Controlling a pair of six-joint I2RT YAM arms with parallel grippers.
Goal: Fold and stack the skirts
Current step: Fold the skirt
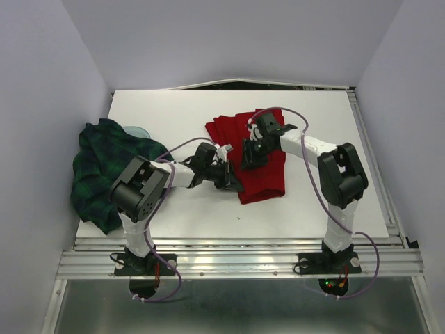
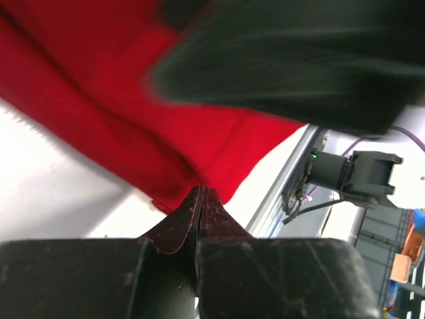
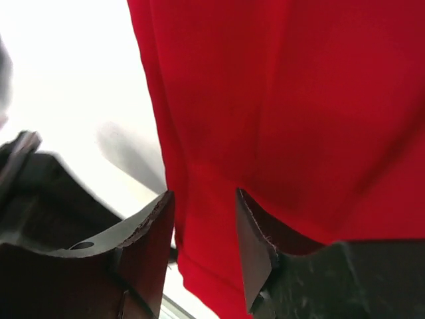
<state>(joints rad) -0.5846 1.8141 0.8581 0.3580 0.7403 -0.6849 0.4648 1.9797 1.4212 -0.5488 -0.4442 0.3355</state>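
The red skirt (image 1: 265, 174) lies folded in the middle of the table, its upper part fanning out to the left. My left gripper (image 1: 229, 181) sits low at its left edge, shut, and its tips (image 2: 201, 189) pinch the hem of the red skirt (image 2: 99, 100). Just above that, my right gripper (image 1: 248, 158) hovers over the cloth. In the right wrist view it (image 3: 202, 199) stands open, with the red skirt (image 3: 299, 100) lying loose beneath the gap. The green and navy plaid skirt (image 1: 104, 167) is crumpled at the table's left edge, away from both grippers.
The white table (image 1: 313, 209) ends at a metal rail (image 1: 236, 261) along the near side. Walls close in the left, right and back. The two arms come close together over the red cloth; the right gripper's dark body (image 2: 299, 60) looms in the left wrist view.
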